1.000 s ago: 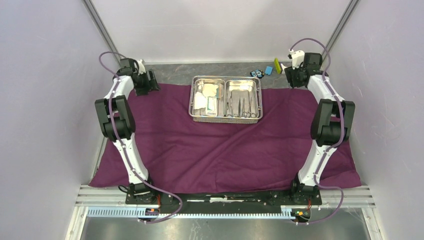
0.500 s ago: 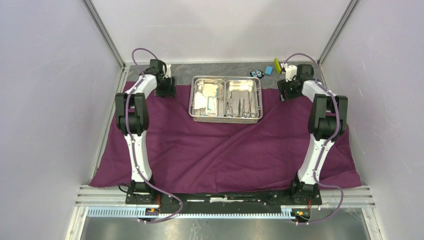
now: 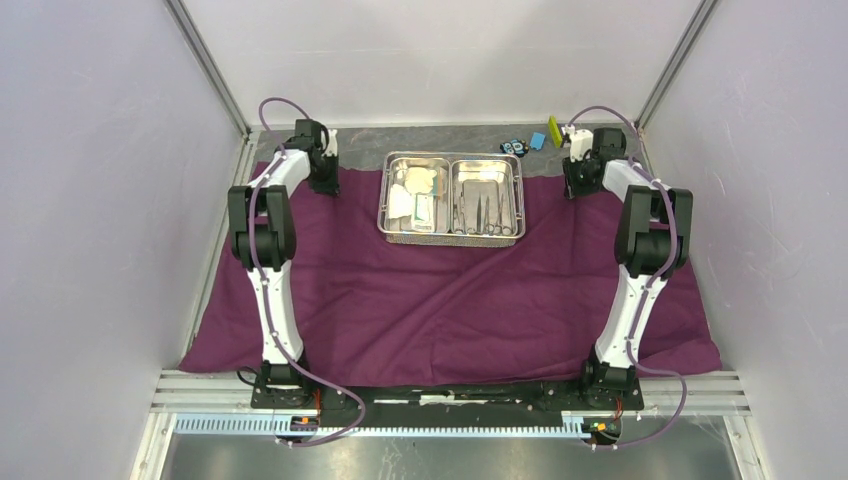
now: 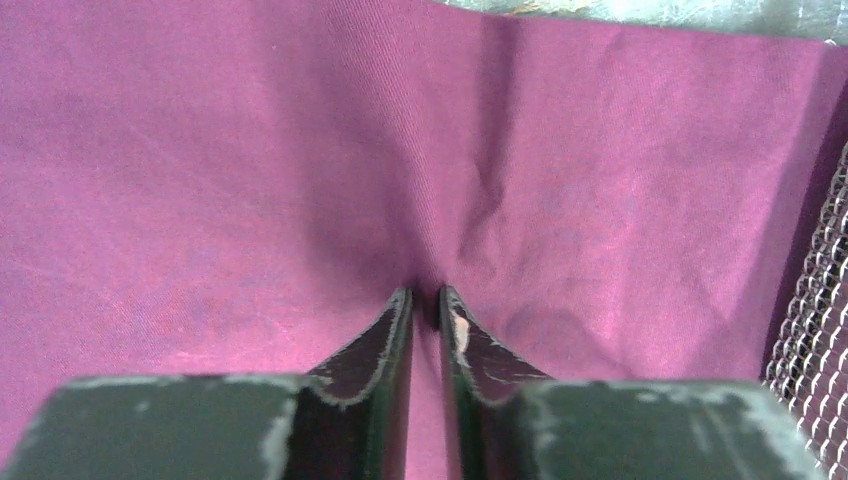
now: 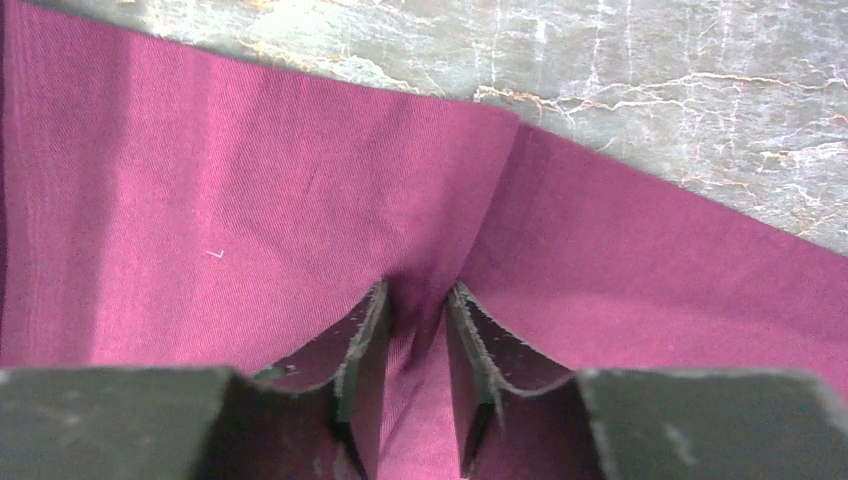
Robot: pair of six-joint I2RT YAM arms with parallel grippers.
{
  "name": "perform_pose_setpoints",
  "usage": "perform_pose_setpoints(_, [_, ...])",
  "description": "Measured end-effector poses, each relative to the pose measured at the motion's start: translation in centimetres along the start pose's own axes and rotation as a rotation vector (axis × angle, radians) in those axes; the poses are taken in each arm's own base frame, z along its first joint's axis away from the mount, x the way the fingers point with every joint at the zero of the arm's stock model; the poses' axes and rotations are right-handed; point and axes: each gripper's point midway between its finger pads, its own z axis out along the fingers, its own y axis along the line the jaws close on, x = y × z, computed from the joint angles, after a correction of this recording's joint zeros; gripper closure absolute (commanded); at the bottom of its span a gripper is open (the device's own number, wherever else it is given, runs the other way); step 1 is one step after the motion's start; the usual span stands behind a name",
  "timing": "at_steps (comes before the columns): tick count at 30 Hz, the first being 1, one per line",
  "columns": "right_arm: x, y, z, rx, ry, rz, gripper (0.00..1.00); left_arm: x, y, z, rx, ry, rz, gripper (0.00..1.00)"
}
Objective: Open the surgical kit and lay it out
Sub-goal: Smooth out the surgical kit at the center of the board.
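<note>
The surgical kit's plum-purple cloth [image 3: 450, 290] lies spread over the table [image 5: 650, 80]. Its steel tray [image 3: 450, 156] sits at the cloth's 12 o'clock edge, with instruments [image 3: 483, 212] in the right compartment and a white packet [image 3: 400, 203] in the left. The left hand [image 4: 425, 292], at 11 o'clock beside the tray, is nearly closed, pinching a small pucker of cloth. The right hand [image 5: 420, 290], at 1 o'clock, grips a raised fold near the cloth's far edge.
</note>
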Motion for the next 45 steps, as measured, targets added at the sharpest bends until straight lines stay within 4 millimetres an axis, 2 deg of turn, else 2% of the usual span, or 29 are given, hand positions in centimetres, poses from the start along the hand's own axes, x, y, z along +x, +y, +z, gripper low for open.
perform_pose_setpoints(2, [-0.1,0.0,0.1,0.000,-0.002,0.000,0.77,0.0,-0.1,0.1,0.014,0.002,-0.012,0.97])
perform_pose_setpoints(10, [-0.3,-0.1,0.1,-0.003,0.006,0.010,1.00,-0.6,-0.2,0.4,0.081,0.007,-0.082,0.98])
perform_pose_setpoints(17, [-0.8,-0.3,0.5,-0.005,0.024,0.028,1.00,-0.9,0.5,0.4,0.118,0.012,-0.197,0.98])
perform_pose_setpoints(25, [-2.6,-0.9,1.7,0.000,0.026,0.055,1.00,-0.9,1.8,0.3,0.147,0.014,-0.327,0.98])
perform_pose_setpoints(35, [-5.0,-1.2,3.3,0.002,0.002,0.058,1.00,-1.2,3.1,0.3,0.156,0.004,-0.409,0.98])
perform_pose_setpoints(45, [-5.7,-1.1,3.8,0.020,-0.003,0.044,1.00,-3.0,4.1,1.0,0.150,-0.018,-0.442,0.98])
